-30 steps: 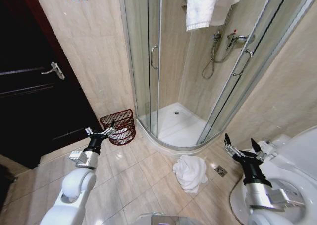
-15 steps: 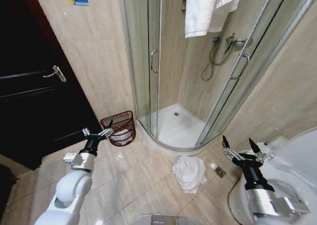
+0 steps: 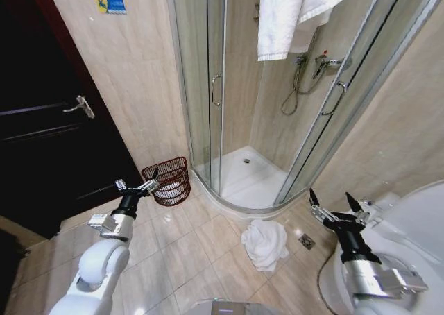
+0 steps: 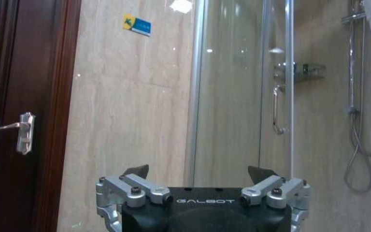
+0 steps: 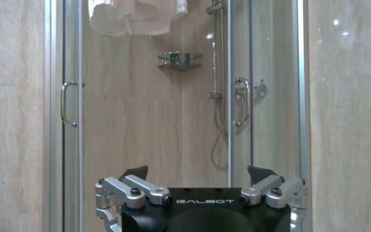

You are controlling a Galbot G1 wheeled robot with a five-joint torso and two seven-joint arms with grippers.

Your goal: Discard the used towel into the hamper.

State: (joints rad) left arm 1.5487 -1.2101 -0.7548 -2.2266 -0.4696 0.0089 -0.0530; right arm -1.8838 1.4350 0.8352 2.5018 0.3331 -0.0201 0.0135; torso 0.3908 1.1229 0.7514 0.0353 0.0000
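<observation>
- Hamper [image 3: 167, 181] by the wall, beside the shower door [image 3: 208, 79], something white inside.
- Left gripper [image 3: 135, 186] just beside hamper, fingers apart, empty.
- Used towel [image 3: 265, 242] crumpled on the floor tiles [image 3: 187, 245].
- Right gripper [image 3: 335, 205] near towel, fingers apart, empty.

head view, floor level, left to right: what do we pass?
Door handle → left gripper → hamper → crumpled white towel on the floor → floor drain → right gripper, jaws open.
</observation>
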